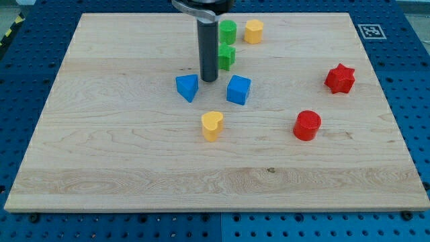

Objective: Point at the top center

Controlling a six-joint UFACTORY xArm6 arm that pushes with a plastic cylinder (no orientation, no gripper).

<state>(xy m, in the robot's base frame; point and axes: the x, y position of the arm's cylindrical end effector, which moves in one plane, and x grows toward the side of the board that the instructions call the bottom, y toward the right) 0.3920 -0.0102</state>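
My tip [209, 80] rests on the wooden board [121, 154], a little above the board's middle. It stands between the blue triangular block [187, 87] on its left and the blue cube [238, 90] on its right. A green star-like block [226, 57] is just above and to the right of the tip, partly behind the rod. A green cylinder [228, 31] and a yellow hexagonal block [253, 31] sit near the board's top edge, right of the rod.
A yellow heart-shaped block [212, 125] lies below the tip. A red cylinder [307, 125] and a red star [340, 78] are at the right. A marker tag [369, 30] is at the board's top right corner.
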